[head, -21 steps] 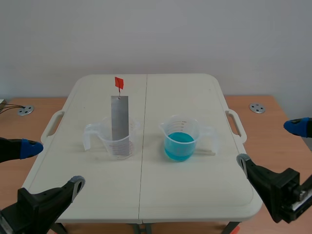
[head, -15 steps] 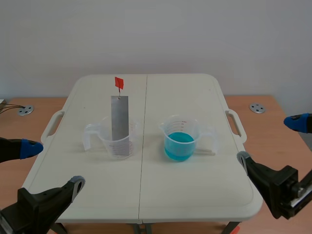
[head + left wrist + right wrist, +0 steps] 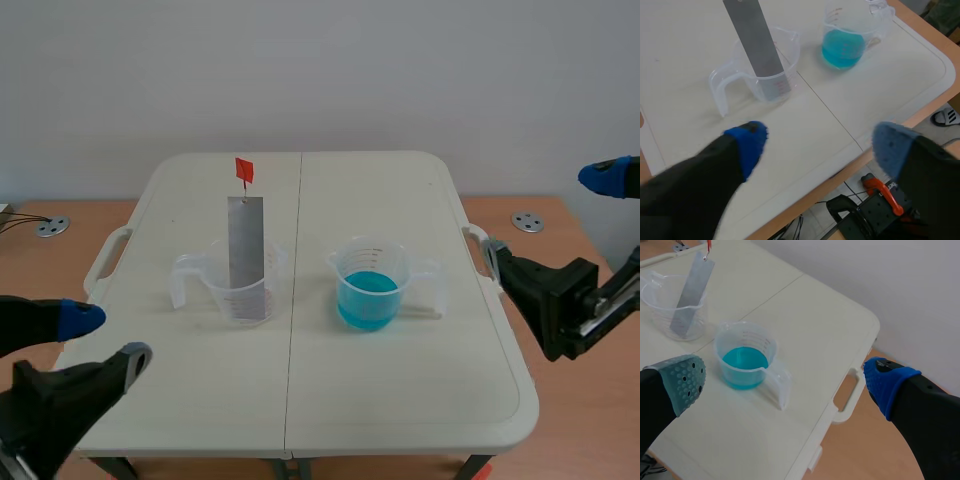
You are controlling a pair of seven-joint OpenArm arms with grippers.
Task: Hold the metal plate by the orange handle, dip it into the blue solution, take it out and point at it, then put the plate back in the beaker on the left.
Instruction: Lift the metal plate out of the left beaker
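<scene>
— Any words or numbers to read?
— None. Just tiny red marks on the clear plastic beaker (image 3: 784, 82) holding the flat grey metal plate (image 3: 752, 40). Too small to read.
— And on the other clear plastic beaker (image 3: 840, 20), with the blue liquid (image 3: 841, 47)?
— Same tiny red marks. Too small too.

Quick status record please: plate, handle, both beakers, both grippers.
plate: stands in left beaker
handle: orange, at plate's top, ungripped
right beaker: holds blue solution, no plate in it
left gripper: closing, about half shut, empty, short of left beaker
right gripper: open, empty, out past right beaker
</scene>
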